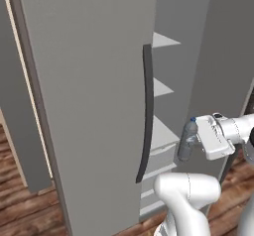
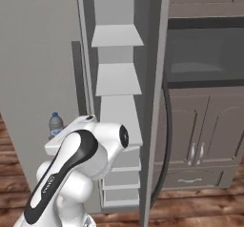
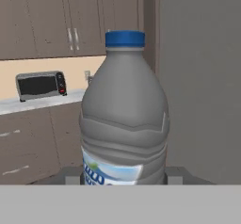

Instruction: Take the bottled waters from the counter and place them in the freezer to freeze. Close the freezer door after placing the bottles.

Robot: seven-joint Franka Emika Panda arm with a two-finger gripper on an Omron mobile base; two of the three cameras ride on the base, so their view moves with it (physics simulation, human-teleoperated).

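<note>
The gripper (image 1: 197,140) is pinching the grey bottle (image 1: 188,140) around the middle of its body, upright, in front of the open freezer (image 2: 117,80), near its middle shelves (image 2: 116,35) and beside the freezer door (image 1: 94,101). The bottle looks light, but its smooth plastic may be slippery and can give under pressure. I think holding the ribbed waist above the label (image 3: 112,173) is the safest place.
</note>
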